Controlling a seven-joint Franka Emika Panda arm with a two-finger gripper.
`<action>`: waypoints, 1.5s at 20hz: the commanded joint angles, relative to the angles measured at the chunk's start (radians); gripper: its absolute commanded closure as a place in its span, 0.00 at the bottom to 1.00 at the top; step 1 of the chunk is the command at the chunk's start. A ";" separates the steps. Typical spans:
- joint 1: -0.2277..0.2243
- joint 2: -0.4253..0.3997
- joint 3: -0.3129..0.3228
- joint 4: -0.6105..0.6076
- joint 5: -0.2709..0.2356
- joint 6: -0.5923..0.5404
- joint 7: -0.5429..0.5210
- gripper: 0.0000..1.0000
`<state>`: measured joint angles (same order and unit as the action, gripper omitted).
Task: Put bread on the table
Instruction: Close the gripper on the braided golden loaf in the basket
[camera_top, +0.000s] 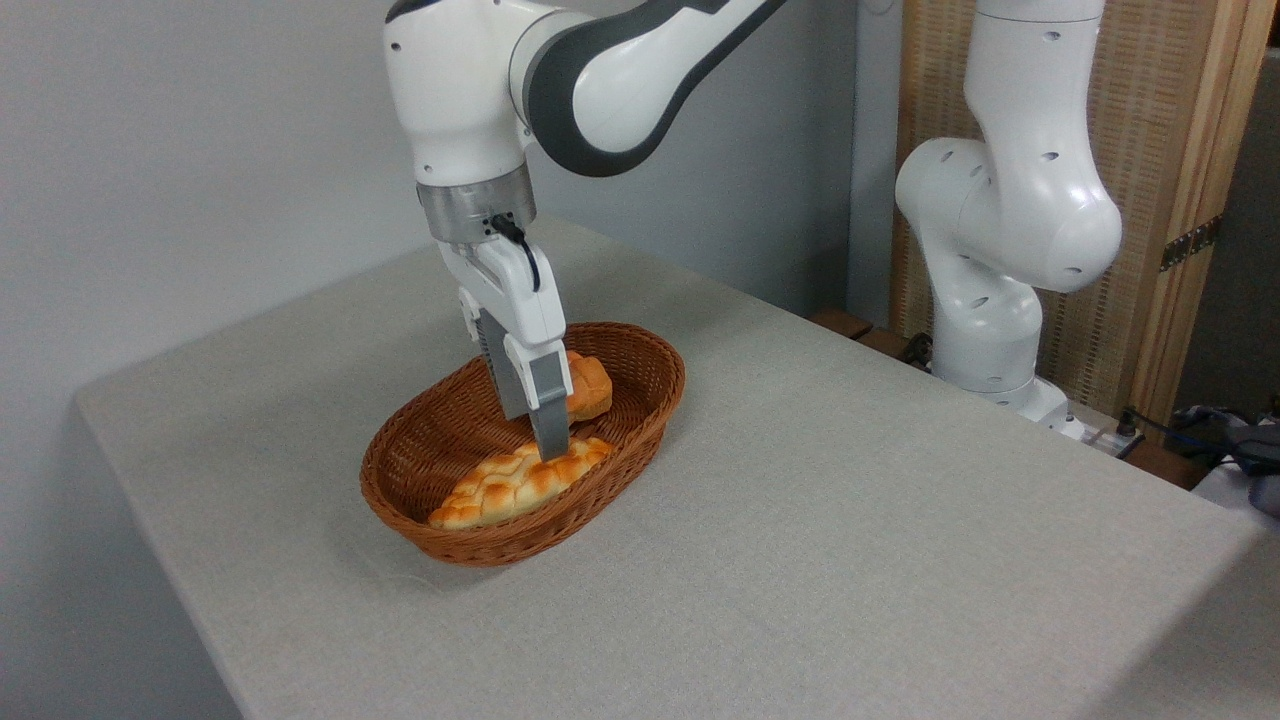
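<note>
Reaching down into the basket (640, 375), we have our gripper (549, 452) at the upper end of the bread (505, 488), its tip touching or nearly touching the loaf's browned crust. From this side we see two grey fingers standing apart, so we can tell that the jaws are spread, not pressed together or already pinching the loaf. The bread lies along the near side of the basket floor, and the table (850, 520) around the basket is where it must go.

Several things could go wrong, in our judgement. We are placed near one end of a long loaf, so a grip there may let the far end sag and swing, or slip out as we lift. The small bun (591, 386) sits just behind our finger, and a sideways drift could nudge it. The basket looks light; if the loaf catches the woven rim on the way out, the whole basket may drag or tip.
</note>
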<state>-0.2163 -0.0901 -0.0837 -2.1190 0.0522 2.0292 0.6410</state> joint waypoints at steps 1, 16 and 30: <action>-0.002 0.006 0.008 -0.038 0.021 0.028 0.013 0.00; -0.003 0.056 0.008 -0.058 0.028 0.103 0.013 0.00; -0.002 0.056 0.008 -0.058 0.012 0.106 0.095 0.67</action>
<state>-0.2146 -0.0384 -0.0831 -2.1632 0.0645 2.0941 0.7076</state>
